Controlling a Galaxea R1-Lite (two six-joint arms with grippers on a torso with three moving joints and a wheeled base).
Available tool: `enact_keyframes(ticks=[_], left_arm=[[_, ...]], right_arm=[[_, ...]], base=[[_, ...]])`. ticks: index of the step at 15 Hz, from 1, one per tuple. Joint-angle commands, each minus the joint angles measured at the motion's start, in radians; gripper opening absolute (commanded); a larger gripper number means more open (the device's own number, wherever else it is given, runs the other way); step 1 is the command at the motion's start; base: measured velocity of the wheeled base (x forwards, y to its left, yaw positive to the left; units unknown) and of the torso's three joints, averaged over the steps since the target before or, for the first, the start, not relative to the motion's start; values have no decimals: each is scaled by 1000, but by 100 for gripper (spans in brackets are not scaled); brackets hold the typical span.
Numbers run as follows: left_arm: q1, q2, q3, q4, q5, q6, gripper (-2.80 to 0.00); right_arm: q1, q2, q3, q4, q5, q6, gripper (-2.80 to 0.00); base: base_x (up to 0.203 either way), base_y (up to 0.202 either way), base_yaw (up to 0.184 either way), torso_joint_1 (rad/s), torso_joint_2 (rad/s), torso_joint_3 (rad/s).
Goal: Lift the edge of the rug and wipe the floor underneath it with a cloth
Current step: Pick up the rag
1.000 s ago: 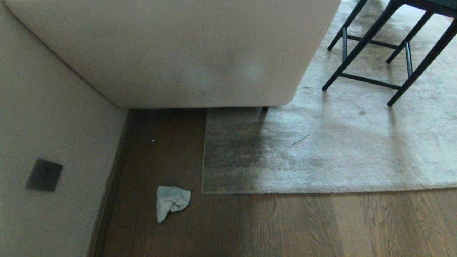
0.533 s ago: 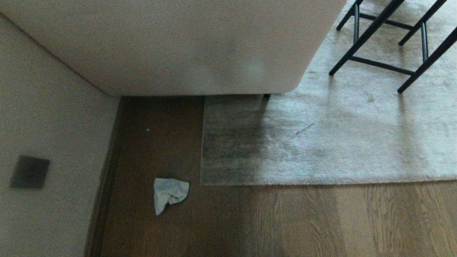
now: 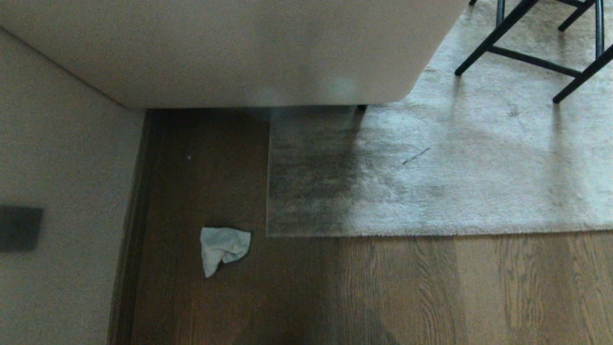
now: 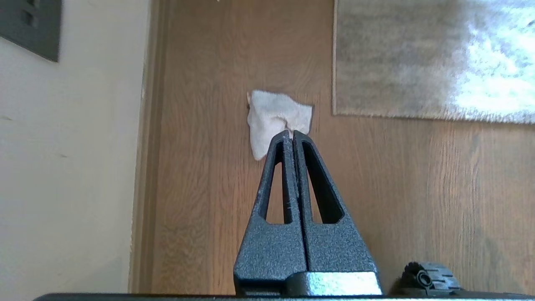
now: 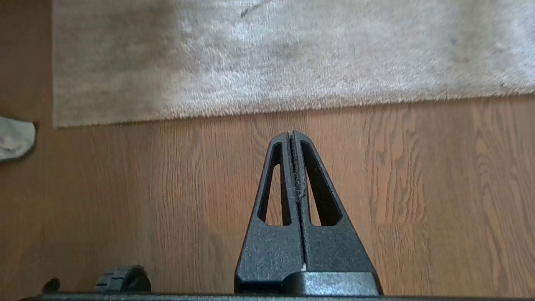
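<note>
The cloth (image 3: 222, 243) is a small crumpled pale rag lying on the brown plank floor (image 3: 407, 292), just left of the rug's near corner. The rug edge (image 3: 431, 233) runs straight across the head view and meets a square corner (image 3: 268, 234); the rug lies flat. Neither arm shows in the head view. My left gripper (image 4: 291, 133) is shut and empty, raised above the floor, with the cloth (image 4: 271, 119) seen past its tips. My right gripper (image 5: 291, 133) is also shut and empty, hanging over bare floor (image 5: 418, 200) short of the rug edge (image 5: 292, 109).
A beige sofa (image 3: 249, 48) stands over the rug's far part, one dark foot (image 3: 361, 108) on it. A wall (image 3: 52, 167) with a dark socket plate (image 3: 19, 228) and skirting board (image 3: 131, 230) closes the left side. Black chair legs (image 3: 527, 43) stand on the rug at back right.
The whole head view has shifted: sofa, rug and chair legs slid towards the top and the socket plate towards the left edge, so the camera moved. Nothing on the floor moved.
</note>
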Motion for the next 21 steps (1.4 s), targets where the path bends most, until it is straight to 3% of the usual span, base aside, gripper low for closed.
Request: enact_keyframes(ticks=[1,21], left_arm=[[0,0,1,-1,2,-1,-280],[0,0,0,0,2,-1,-280]], right_arm=[[0,2,0,0,0,0,-280],[0,2,0,0,-2,0,-280]], base=[[0,0,0,2,-2,-194],[0,0,0,2,2,-196]])
